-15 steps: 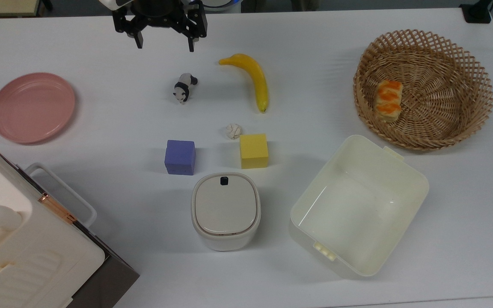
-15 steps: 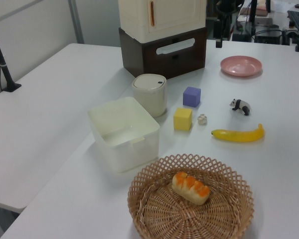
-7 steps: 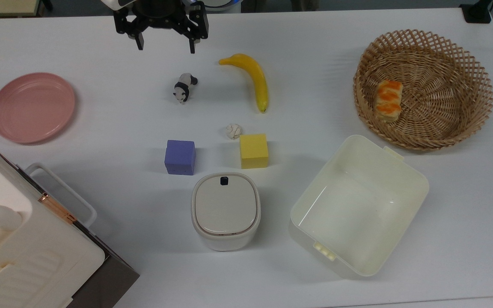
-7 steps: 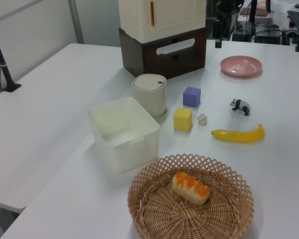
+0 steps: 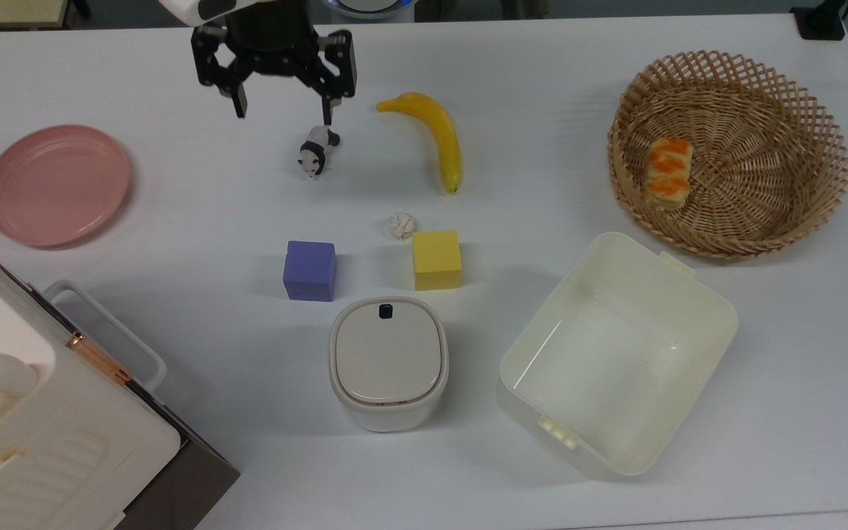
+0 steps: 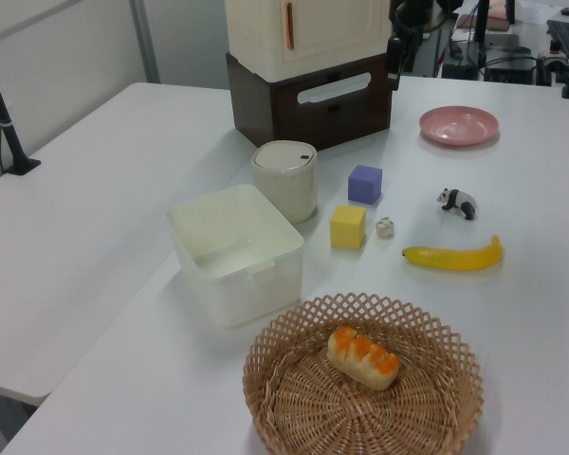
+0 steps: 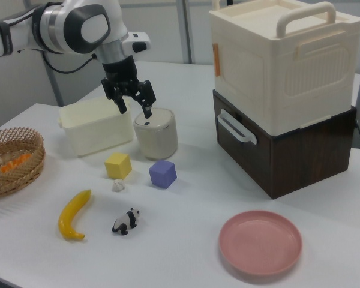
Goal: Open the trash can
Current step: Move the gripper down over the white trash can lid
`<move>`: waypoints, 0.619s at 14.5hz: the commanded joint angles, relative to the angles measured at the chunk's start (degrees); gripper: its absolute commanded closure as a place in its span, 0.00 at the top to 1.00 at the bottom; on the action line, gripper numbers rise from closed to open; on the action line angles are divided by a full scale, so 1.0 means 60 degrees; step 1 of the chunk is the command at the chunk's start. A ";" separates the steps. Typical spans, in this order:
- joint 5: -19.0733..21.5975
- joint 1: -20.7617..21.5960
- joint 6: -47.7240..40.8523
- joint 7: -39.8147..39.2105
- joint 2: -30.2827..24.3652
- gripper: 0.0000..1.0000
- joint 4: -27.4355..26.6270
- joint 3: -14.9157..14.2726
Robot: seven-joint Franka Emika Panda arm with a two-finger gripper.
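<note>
Top view showed the black pincer [image 5: 280, 110] spread and empty above the panda figurine [image 5: 316, 150], well apart from the cream-white trash can [image 5: 388, 362]; pressing its small black button [image 5: 386, 311] squarely seemed wise

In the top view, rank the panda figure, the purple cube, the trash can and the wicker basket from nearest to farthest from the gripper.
Measured from the gripper, jaws open:
1. Panda figure, just below it in the top view.
2. Purple cube, mid-table.
3. Trash can, lower centre, lid shut.
4. Wicker basket, the top view's far right.
</note>
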 commanded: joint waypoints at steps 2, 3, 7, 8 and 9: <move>0.0319 -0.0633 0.0497 0.0051 0.0157 0.39 -0.0100 0.0604; 0.0304 -0.1407 0.0773 0.0066 0.0201 0.32 -0.0100 0.1479; 0.0333 -0.1986 0.2836 0.0255 0.0406 0.17 0.0002 0.2426; 0.0333 -0.1855 0.3363 0.0430 0.0639 0.17 0.0206 0.2426; 0.0348 -0.1767 0.3803 0.0490 0.0873 0.17 0.0455 0.2411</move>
